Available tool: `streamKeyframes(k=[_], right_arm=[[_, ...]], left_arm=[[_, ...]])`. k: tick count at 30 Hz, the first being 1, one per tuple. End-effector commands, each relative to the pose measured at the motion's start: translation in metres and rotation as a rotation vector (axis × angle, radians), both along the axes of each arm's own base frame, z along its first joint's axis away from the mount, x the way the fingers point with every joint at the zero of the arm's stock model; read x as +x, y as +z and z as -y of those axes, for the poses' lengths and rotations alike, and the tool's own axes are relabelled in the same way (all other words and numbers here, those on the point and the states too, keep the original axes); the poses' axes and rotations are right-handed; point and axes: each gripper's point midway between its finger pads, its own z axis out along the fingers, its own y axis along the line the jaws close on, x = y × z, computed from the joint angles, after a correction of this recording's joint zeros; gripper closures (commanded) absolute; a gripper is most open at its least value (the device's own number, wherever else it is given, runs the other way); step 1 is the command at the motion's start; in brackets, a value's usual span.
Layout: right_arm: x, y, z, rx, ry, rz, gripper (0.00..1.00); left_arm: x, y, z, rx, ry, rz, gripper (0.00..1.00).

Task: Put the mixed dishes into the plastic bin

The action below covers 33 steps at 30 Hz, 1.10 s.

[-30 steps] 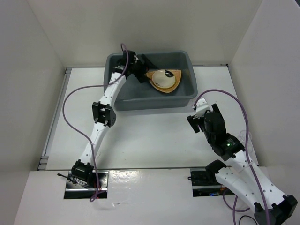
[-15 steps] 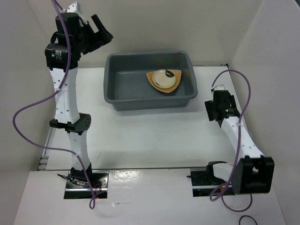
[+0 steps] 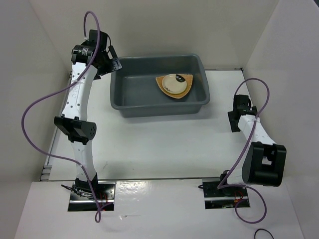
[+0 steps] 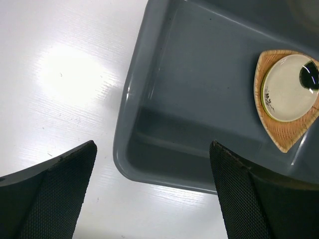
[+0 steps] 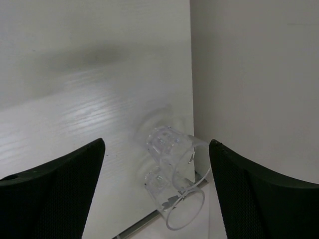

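Left arm: raised, its gripper [image 3: 114,57] hanging by the far left corner of the dark grey plastic bin [image 3: 139,89]. Wrist view looks down at a slant on that end of the bin. Fingers [image 4: 55,189] spread wide, nothing between them, no contact with the rim.

Bin contents: tan wood-grain rounded-triangle plate [image 3: 188,80] lies flat on the bin floor, toward the right end. Round cream saucer [image 3: 172,83] sits on top of the plate, inside its outline. Saucer shows small dark sprig marks near one edge and a larger dark oval patch at the opposite edge; I cannot tell what the patch is. The left part of the bin floor is bare.

Right arm: folded low over the right side of the desk [image 3: 149,144], well apart from the bin. Its gripper [image 5: 157,143] is also spread wide and holding nothing.

Two clear glasses: outside the bin. They stand upright on the desk where the desk meets the side wall, open mouths toward the wrist camera. They show in the gap between the right fingers, beyond them, not touched.
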Motion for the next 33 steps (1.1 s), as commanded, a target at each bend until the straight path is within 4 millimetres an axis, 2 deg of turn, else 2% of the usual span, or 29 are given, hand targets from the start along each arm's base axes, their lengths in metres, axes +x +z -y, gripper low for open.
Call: streamKeyframes(k=[1, 7, 12, 14, 15, 16, 18, 22, 23, 24, 25, 28, 30, 32, 33], right_arm=[[-0.012, 0.005, 0.018, -0.042, -0.070, 0.001, 0.11], [-0.024, -0.011, 0.010, 0.033, -0.029, -0.066, 0.11], [-0.034, -0.018, 0.015, 0.032, -0.036, -0.101, 0.11], [-0.038, -0.025, 0.016, 0.042, -0.031, -0.128, 0.11], [-0.039, -0.025, 0.017, 0.050, -0.038, -0.126, 0.12], [-0.039, -0.025, 0.018, 0.047, -0.032, -0.131, 0.12], [-0.046, -0.028, 0.023, 0.048, -0.047, -0.146, 0.12], [-0.047, -0.032, 0.025, 0.051, -0.033, -0.164, 0.20], [-0.047, -0.036, 0.023, 0.064, -0.027, -0.171, 0.20], [-0.048, -0.038, 0.020, 0.079, -0.021, -0.178, 0.20], [-0.049, -0.042, 0.020, 0.081, -0.014, -0.199, 0.20], [-0.053, -0.051, 0.019, 0.101, 0.004, -0.222, 0.20], [-0.052, -0.056, 0.019, 0.109, 0.016, -0.237, 0.27], [-0.052, -0.062, 0.019, 0.122, 0.011, -0.246, 0.32], [-0.054, -0.065, 0.021, 0.126, 0.002, -0.255, 0.36]], left_arm=[[-0.011, 0.050, -0.004, -0.024, 0.014, 0.142, 0.00], [-0.010, 0.043, -0.001, -0.029, -0.007, 0.120, 0.00], [-0.009, 0.046, -0.013, -0.045, 0.023, 0.134, 0.00], [-0.012, 0.036, -0.018, -0.040, 0.034, 0.107, 0.00], [-0.014, 0.045, -0.018, -0.045, 0.033, 0.142, 0.00], [-0.015, 0.043, -0.024, -0.044, 0.045, 0.145, 0.00], [-0.024, 0.037, -0.030, -0.070, 0.046, 0.172, 0.00], [-0.050, 0.015, -0.048, -0.175, 0.080, 0.223, 0.00], [-0.058, 0.020, -0.052, -0.186, 0.080, 0.253, 0.00], [-0.063, 0.011, -0.057, -0.192, 0.093, 0.233, 0.00], [-0.067, -0.006, -0.053, -0.207, 0.079, 0.198, 0.00], [-0.081, -0.014, -0.061, -0.219, 0.097, 0.191, 0.00], [-0.087, -0.022, -0.063, -0.226, 0.101, 0.179, 0.00], [-0.092, -0.016, -0.070, -0.230, 0.115, 0.198, 0.00], [-0.093, -0.020, -0.070, -0.230, 0.116, 0.189, 0.00]])
